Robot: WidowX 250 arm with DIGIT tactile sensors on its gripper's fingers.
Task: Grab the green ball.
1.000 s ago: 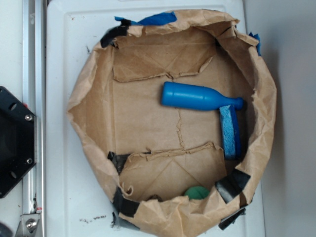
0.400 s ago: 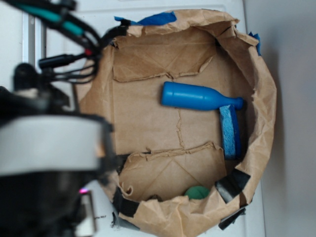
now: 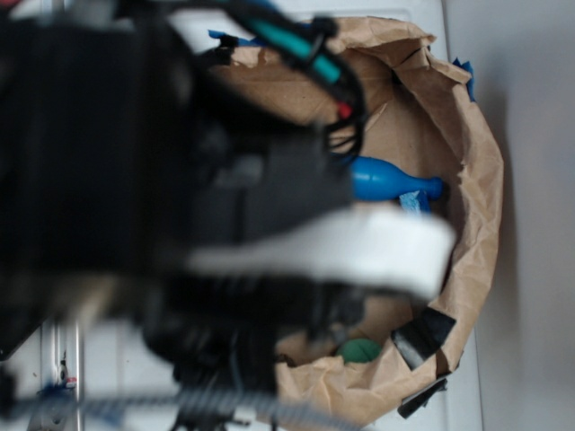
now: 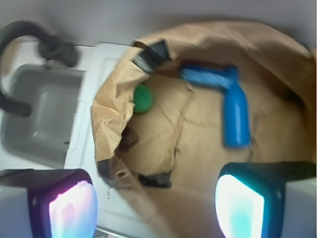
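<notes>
Creased matt brown paper bag (image 4: 163, 144), matt green ball (image 4: 143, 98), seemingly smooth plastic blue bottle (image 4: 236, 117).

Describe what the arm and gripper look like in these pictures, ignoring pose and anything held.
In the exterior view the arm is a blurred black bulk with a pale grey-white band across it. A cable bundle, black with one teal and a red spot, loops over its top, and a ribbed grey hose crosses below. In the wrist view the gripper shows two black-edged fingers, one pad glowing pink-white, the other cyan-white.
</notes>
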